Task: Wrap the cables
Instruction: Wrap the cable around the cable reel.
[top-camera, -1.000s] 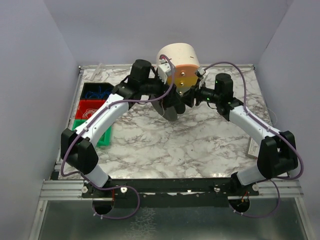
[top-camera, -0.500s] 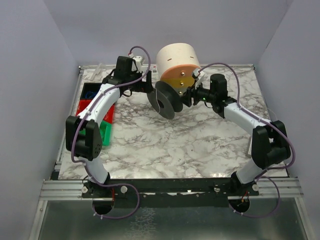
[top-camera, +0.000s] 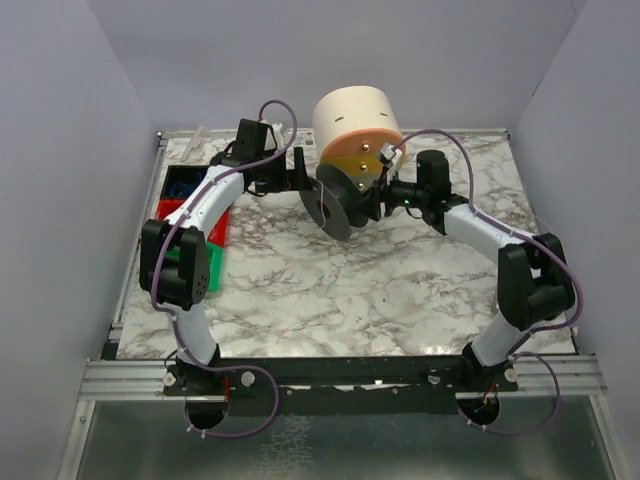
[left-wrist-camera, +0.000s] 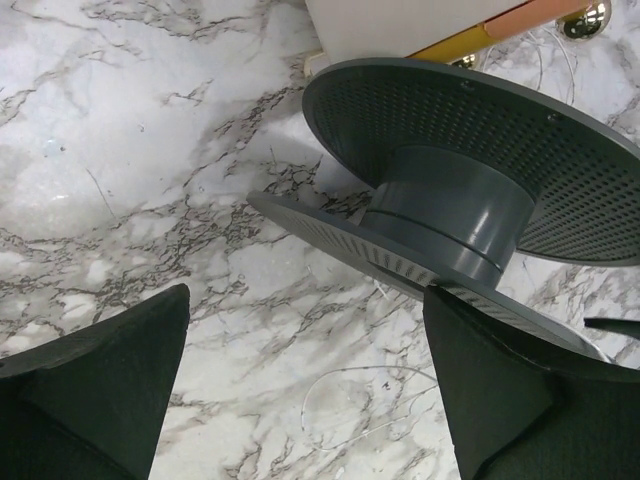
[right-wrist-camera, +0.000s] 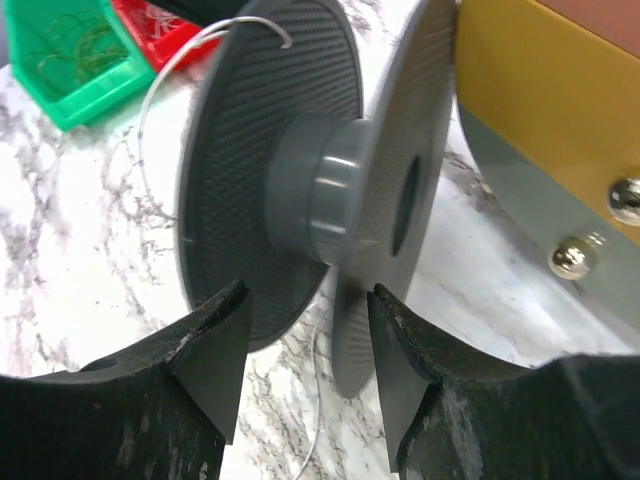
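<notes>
- The dark grey spool (left-wrist-camera: 450, 215) stands on edge on the marble table (top-camera: 330, 290), its 2 perforated flanges joined by a smooth hub.
- Right gripper (right-wrist-camera: 308, 295): it comes at the spool from the spool's right. Its 2 fingers are part-way apart at the spool's edge, with only the nearer flange's rim between them.
- Left gripper (left-wrist-camera: 305, 300): it hangs just to the left of the spool, and its 2 fingers are spread wide with only the table and a loose loop of thin wire between them. It touches nothing.
- The cables (right-wrist-camera: 141, 130) show as a hair-thin pale strand. It leaves the top rim of the spool's far flange and arcs out and down on the side away from the right gripper.
- More of the same thin wire lies in a loose loop on the table below the spool, seen from the left wrist between the open fingers.
- The hub looks bare; I cannot tell whether any wire is wound on it.
- Right behind the spool, a cream drum (top-camera: 357, 120) with an orange face sits close to the rear flange.
- Well to the left of the spool, 3 bins sit in a row at the table edge: blue (top-camera: 185, 185), red (top-camera: 175, 215) and green (top-camera: 205, 265). The green one holds fine tangled wire.
</notes>
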